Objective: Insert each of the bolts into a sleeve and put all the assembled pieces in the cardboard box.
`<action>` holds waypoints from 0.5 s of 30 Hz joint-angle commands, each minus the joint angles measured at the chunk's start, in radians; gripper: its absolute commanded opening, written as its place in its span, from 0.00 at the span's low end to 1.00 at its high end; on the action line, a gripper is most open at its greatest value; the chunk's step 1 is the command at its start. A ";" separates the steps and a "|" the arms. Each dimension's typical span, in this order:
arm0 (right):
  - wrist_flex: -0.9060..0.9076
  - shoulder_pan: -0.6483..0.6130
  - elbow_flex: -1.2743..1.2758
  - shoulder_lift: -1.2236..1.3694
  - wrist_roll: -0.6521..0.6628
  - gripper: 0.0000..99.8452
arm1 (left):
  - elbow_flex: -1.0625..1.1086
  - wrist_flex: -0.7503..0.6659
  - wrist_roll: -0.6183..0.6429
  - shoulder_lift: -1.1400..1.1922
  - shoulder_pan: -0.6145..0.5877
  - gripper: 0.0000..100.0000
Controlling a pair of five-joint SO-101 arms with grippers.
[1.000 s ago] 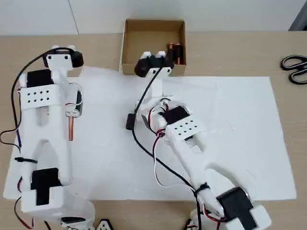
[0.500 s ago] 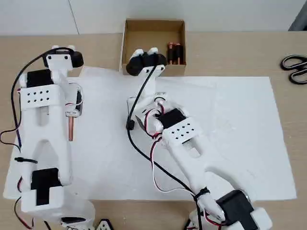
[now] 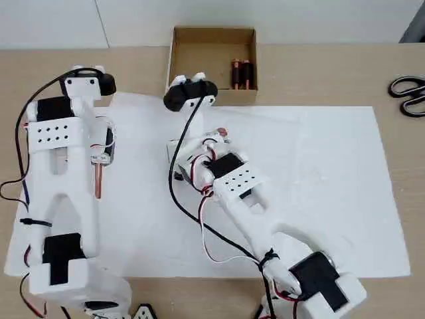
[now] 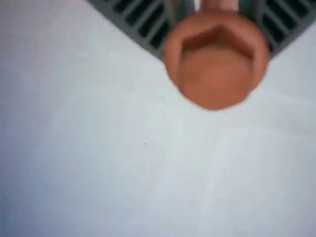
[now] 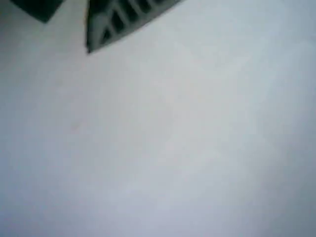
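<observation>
Firmly closed, the left gripper (image 4: 213, 17) is seen clamped on a slim copper-coloured metal rod (image 4: 216, 69), whose rounded end juts out past the grey ribbed fingers (image 4: 133, 15) above a large white paper sheet (image 4: 98, 163). From overhead, the rod is shown projecting from this gripper toward the near table edge, well apart from the open brown cardboard box (image 3: 199, 56) at the far side. The right gripper (image 3: 176, 163) is placed low over the sheet, to the right of the rod and on the near side of the box; whether it is open or closed cannot be told. Two short copper-and-dark assembled pieces (image 3: 240, 73) are laid side by side in the box's right-hand part. Black-handled scissors (image 3: 408, 94) are set on the light wooden table (image 3: 332, 73), beyond the sheet.
</observation>
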 commanded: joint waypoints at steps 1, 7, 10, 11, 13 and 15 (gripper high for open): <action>-0.035 -0.007 -0.049 -0.005 -0.008 0.21 | -0.002 0.002 0.002 -0.064 0.008 0.01; -0.067 -0.007 -0.049 -0.005 -0.028 0.21 | -0.004 -0.002 0.002 -0.064 0.008 0.01; -0.067 -0.005 -0.049 0.004 -0.121 0.21 | -0.005 -0.002 0.002 -0.064 0.008 0.01; -0.067 -0.004 -0.052 0.015 -0.140 0.21 | -0.005 -0.002 0.002 -0.064 0.008 0.01; -0.067 -0.004 -0.069 0.048 -0.146 0.21 | -0.005 -0.002 0.002 -0.064 0.008 0.01; -0.061 -0.001 -0.091 0.091 -0.146 0.21 | -0.005 -0.002 0.002 -0.064 0.008 0.01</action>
